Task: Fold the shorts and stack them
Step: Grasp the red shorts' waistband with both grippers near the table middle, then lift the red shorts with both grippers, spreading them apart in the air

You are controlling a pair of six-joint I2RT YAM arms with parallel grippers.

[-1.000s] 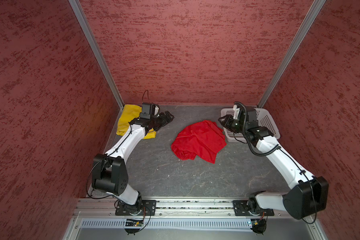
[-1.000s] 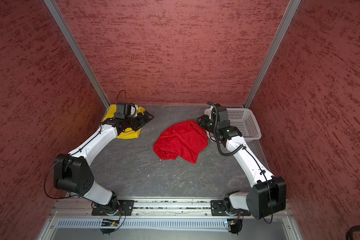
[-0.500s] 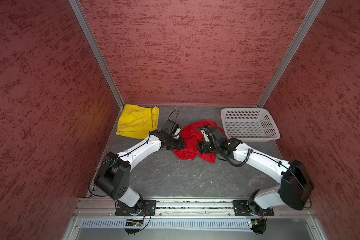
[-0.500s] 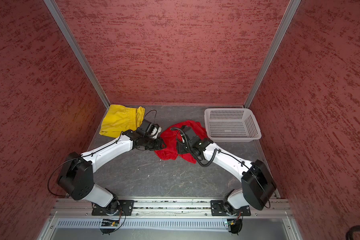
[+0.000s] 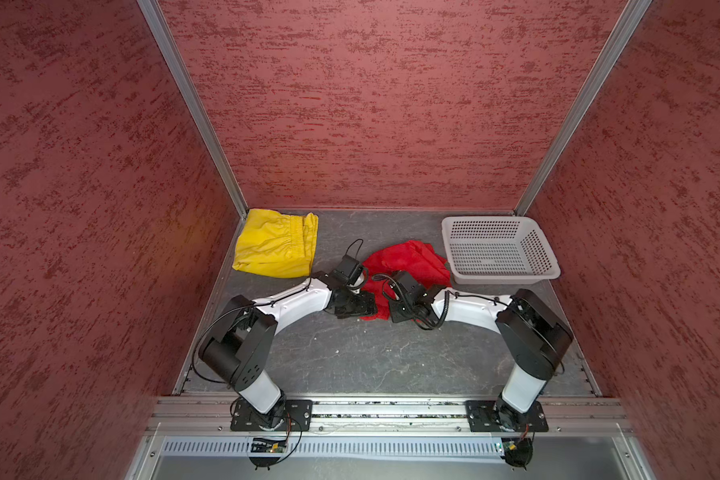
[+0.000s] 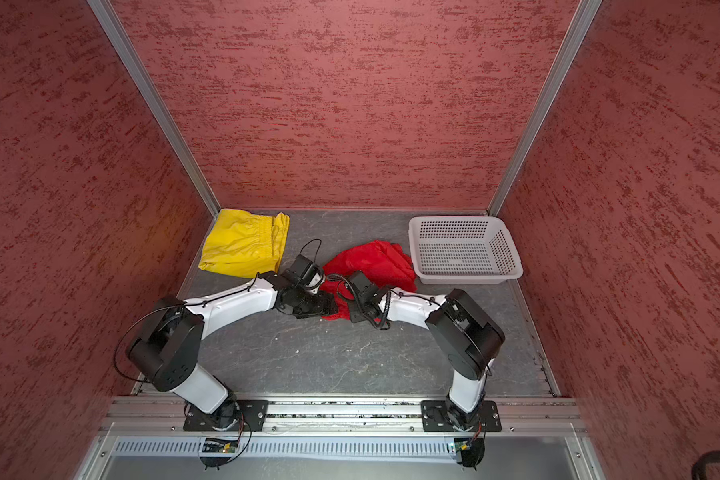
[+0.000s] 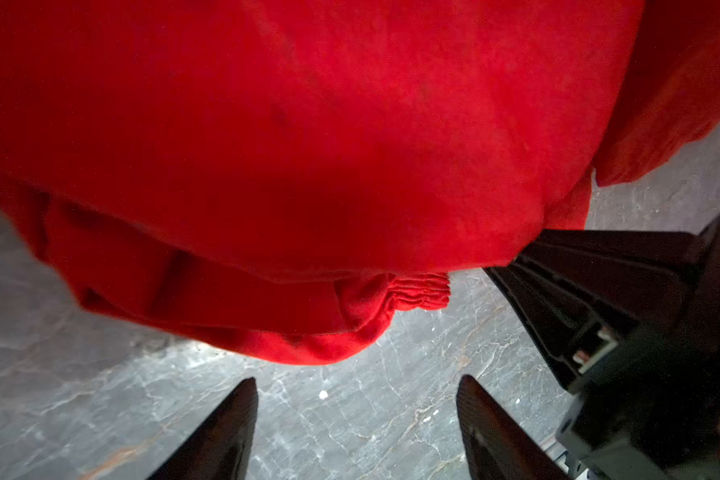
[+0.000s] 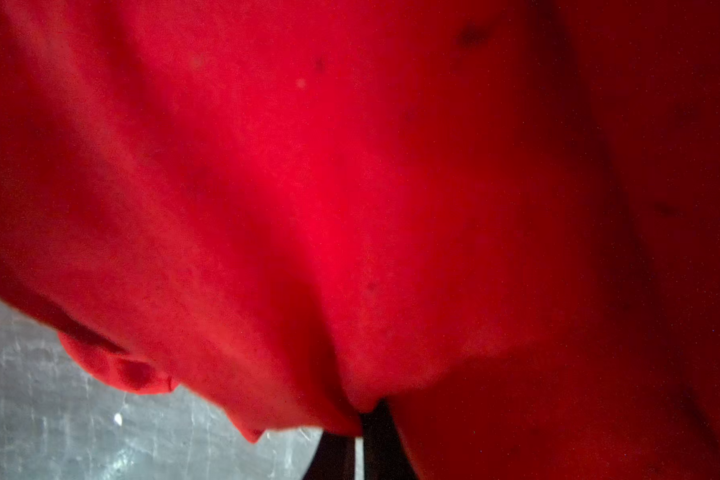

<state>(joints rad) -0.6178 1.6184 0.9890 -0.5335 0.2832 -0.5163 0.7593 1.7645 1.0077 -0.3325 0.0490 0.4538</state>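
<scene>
The red shorts (image 5: 408,262) (image 6: 371,259) lie crumpled mid-table, with the gathered waistband (image 7: 420,289) at their near edge. My right gripper (image 8: 360,424) (image 5: 385,309) is shut on a fold of the red fabric at that edge; cloth covers its tips. My left gripper (image 7: 356,386) (image 5: 366,307) stands open just short of the red hem, only bare table between its fingers. Both grippers face each other closely in both top views. The yellow shorts (image 5: 275,249) (image 6: 244,245) lie folded flat in the back left corner.
A white perforated basket (image 5: 508,278) (image 6: 466,277) stands at the back right, beside the red shorts. Red textured walls enclose the grey table (image 5: 371,357) on three sides. The right gripper's black body (image 7: 599,311) sits close beside my left fingers.
Both arms came forward from the back corners to the red shorts' near edge. The right gripper shut on the red fabric. The left gripper's jaws have narrowed somewhat.
</scene>
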